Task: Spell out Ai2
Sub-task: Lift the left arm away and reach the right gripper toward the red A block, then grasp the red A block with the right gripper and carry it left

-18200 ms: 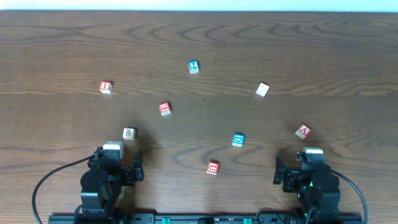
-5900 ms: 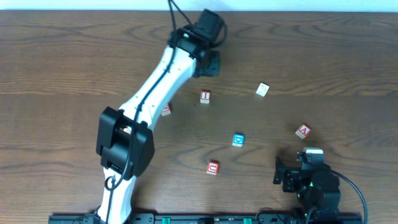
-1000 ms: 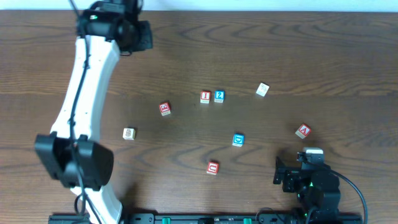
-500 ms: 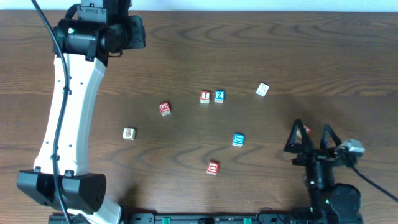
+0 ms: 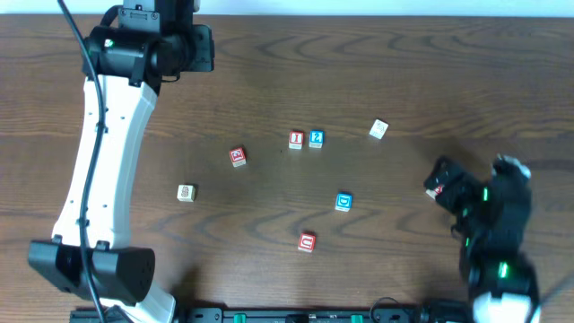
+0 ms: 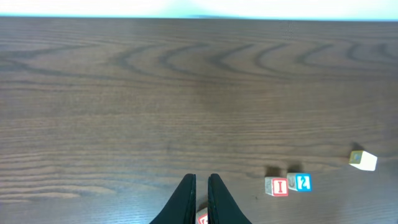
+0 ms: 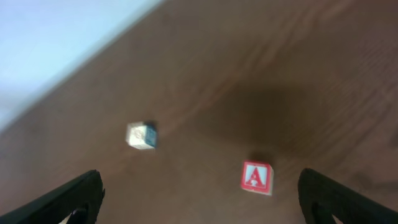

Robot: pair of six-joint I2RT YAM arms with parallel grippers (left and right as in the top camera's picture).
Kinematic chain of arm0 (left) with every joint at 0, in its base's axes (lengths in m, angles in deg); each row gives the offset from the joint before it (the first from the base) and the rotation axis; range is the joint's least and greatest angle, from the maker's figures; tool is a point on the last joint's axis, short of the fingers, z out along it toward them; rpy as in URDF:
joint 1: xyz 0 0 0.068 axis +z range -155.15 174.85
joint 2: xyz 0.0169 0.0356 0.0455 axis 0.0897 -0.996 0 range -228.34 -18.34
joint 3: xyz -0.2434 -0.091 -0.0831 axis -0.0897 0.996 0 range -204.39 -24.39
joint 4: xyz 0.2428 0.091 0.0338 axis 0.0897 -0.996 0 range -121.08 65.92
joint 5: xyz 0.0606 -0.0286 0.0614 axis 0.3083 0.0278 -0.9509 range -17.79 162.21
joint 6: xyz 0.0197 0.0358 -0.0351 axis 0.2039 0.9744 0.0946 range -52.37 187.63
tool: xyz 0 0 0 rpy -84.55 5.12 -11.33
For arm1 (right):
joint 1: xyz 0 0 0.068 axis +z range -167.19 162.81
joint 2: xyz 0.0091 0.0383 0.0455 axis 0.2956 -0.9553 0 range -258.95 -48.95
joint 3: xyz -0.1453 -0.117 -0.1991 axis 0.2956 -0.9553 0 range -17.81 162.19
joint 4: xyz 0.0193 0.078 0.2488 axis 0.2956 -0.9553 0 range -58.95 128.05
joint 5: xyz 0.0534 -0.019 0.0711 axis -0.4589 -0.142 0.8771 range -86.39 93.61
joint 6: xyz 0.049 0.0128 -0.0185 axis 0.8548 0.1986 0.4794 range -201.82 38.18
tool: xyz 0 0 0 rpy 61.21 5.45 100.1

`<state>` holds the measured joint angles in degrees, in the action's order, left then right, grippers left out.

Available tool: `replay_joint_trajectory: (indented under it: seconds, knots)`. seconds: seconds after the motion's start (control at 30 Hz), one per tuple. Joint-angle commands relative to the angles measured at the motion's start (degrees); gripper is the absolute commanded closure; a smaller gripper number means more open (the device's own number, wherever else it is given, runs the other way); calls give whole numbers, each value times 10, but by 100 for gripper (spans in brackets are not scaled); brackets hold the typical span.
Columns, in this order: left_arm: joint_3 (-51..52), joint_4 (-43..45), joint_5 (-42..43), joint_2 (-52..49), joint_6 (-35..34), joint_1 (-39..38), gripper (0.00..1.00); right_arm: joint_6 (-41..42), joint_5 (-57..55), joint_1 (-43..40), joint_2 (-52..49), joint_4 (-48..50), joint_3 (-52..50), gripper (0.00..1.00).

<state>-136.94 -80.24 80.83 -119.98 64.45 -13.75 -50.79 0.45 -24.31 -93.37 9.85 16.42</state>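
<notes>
The red I block [image 5: 296,139] and the blue 2 block [image 5: 316,138] stand side by side mid-table, with a small gap between them; they also show as the I block [image 6: 276,186] and the 2 block [image 6: 301,182] in the left wrist view. A red A block [image 5: 434,189] lies at the right, partly under my right gripper [image 5: 441,182]. In the right wrist view the A block [image 7: 257,177] sits on the wood between the wide-open jaws of the right gripper [image 7: 202,199], nearer the right finger and touching neither. My left gripper [image 5: 199,49] hangs at the far left back, shut and empty [image 6: 200,186].
Loose blocks lie around: a white one [image 5: 378,129], a red one [image 5: 237,156], a tan one [image 5: 186,192], a blue one [image 5: 343,202] and a red one [image 5: 307,241]. The left arm spans the table's left side.
My right arm has unfolded from its rest pose and reached out over the A block with open jaws. The left arm has moved far from its rest at the front left to the back left.
</notes>
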Motion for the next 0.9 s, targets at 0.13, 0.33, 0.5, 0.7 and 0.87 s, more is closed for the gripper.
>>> replay_joint_trajectory:
  seconds: [0.13, 0.33, 0.5, 0.7, 0.87]
  knots:
    - [3, 1, -2, -55, 11, 19, 91, -42, 9, -4, -303, -185, 204, 1]
    - [3, 3, -2, -74, 11, 24, 90, -17, 1, -5, -440, -260, 267, 1]
    - [3, 3, -2, -77, 11, 25, 89, -27, 27, -17, -476, -228, 266, 1]
    - [3, 3, 0, -77, 11, 30, 89, -28, 56, -25, -520, -211, 266, 3]
    - [3, 3, 0, -77, 11, 35, 88, -28, 56, -26, -548, -210, 266, 12]
